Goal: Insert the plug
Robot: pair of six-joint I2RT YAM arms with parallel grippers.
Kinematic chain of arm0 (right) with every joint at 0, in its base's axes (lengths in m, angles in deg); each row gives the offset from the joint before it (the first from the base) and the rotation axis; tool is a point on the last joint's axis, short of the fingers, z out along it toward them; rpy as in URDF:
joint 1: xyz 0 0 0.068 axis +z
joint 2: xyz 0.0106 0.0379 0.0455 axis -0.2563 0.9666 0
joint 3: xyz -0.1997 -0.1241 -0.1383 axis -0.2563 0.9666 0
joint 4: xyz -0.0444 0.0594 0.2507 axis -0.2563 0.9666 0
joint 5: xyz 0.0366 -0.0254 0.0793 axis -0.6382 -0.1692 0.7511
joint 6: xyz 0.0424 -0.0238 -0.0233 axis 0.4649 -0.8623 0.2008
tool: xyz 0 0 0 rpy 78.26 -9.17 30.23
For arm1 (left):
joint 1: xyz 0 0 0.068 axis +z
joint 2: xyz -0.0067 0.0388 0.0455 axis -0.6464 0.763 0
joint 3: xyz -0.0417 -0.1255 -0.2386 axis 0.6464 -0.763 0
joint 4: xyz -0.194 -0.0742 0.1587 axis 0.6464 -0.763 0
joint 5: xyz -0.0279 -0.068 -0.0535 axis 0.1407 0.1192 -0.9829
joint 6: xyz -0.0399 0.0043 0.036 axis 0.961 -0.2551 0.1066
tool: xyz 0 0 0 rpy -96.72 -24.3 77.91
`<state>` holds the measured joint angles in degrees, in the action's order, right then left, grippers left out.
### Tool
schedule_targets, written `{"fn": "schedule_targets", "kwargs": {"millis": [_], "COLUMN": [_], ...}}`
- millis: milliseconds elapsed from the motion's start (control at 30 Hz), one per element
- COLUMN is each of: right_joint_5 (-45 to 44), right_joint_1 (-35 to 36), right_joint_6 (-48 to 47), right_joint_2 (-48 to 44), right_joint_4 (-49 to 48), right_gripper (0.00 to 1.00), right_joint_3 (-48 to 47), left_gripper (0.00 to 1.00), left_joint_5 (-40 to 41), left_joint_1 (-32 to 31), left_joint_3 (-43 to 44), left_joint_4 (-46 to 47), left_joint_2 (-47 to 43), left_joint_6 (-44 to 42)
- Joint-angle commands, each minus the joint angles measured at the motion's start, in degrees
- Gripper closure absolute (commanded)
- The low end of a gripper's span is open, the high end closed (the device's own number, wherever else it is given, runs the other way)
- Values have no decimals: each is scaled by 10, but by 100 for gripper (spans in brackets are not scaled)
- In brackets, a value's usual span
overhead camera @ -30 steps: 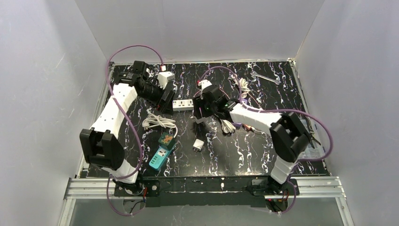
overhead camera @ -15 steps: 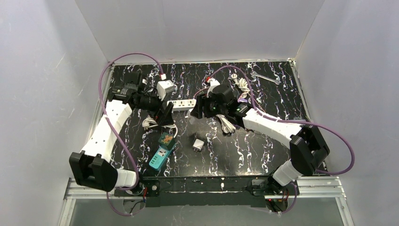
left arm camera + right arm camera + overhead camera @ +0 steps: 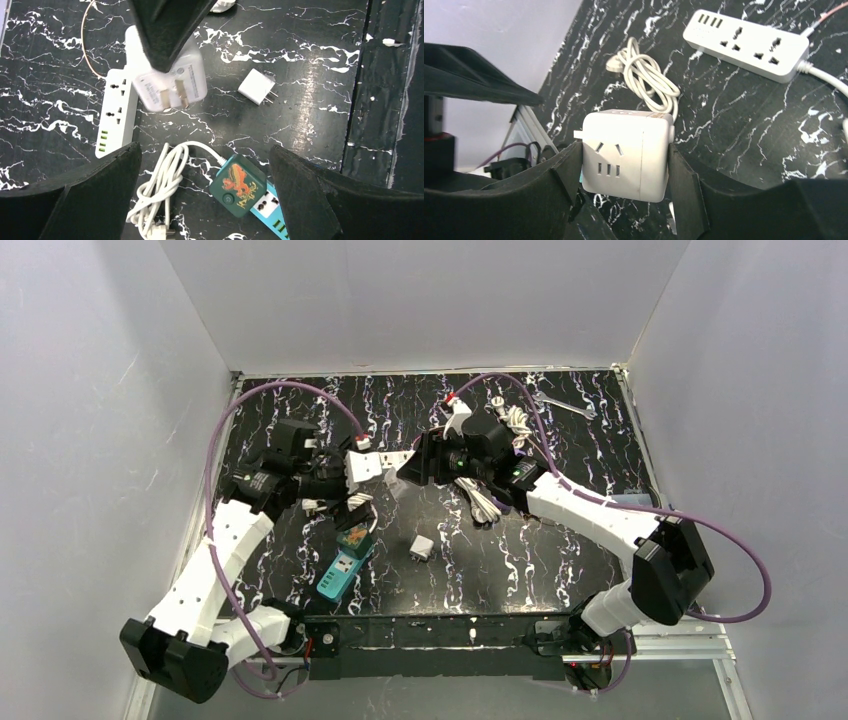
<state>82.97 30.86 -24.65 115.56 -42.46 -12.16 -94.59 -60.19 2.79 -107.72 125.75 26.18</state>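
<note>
My right gripper (image 3: 624, 170) is shut on a white cube adapter (image 3: 626, 152) and holds it above the table; it sits left of centre in the top view (image 3: 362, 466). Its two metal prongs show in the left wrist view (image 3: 167, 70). A white power strip (image 3: 746, 45) lies flat behind it, beside the cube in the left wrist view (image 3: 116, 112). My left gripper (image 3: 205, 150) is open and empty, above a coiled white cable (image 3: 155, 190) and a green adapter (image 3: 237, 185). In the top view the left gripper (image 3: 345, 495) is just left of the cube.
A small white plug (image 3: 421, 548) lies loose near the middle front. A teal power strip (image 3: 335, 578) carries the green adapter (image 3: 352, 538). A wrench (image 3: 563, 405) and cable bundles (image 3: 483, 505) lie at the back right. White walls enclose the table.
The white cube has moved a little to the left and is still held in my right gripper. My left arm has swung forward and to the right.
</note>
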Motion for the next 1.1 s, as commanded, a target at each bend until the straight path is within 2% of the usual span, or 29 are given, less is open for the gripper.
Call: {"fn": "schedule_targets", "kwargs": {"millis": [0,67,233,433,733,800,900,967,1033,1067], "right_joint_5": [9,9,6,5,0,0,-2,-3,-1,0], "right_joint_1": [-2,0,3,11,30,33,35,36,36,36], "right_joint_6": [22,22,22,28,27,28,33,35,37,39], "right_joint_2": [-26,-26,-31,-27,-31,-33,-38,-41,-44,-47], "right_joint_4": [-68,-68,-70,-83,-83,-84,-88,-89,-87,-87], "right_gripper": [69,69,69,70,70,70,70,70,70,70], "right_joint_3": [-8,-10,-9,-11,-13,-11,-10,-14,-18,-18], "left_gripper": [2,2,2,2,4,15,39,59,95,100], "left_joint_5": [54,77,109,33,40,38,29,22,21,22], "left_joint_1": [-45,-54,-63,-73,-79,-79,-79,-79,-79,-79], "left_joint_3": [-15,-22,-31,-23,-24,-20,-10,-10,-11,-9], "left_joint_4": [76,134,207,187,169,163,139,130,130,129], "left_joint_2": [28,34,36,48,58,61,71,73,71,71], "left_joint_6": [47,103,161,194,150,148,142,133,131,133]}}
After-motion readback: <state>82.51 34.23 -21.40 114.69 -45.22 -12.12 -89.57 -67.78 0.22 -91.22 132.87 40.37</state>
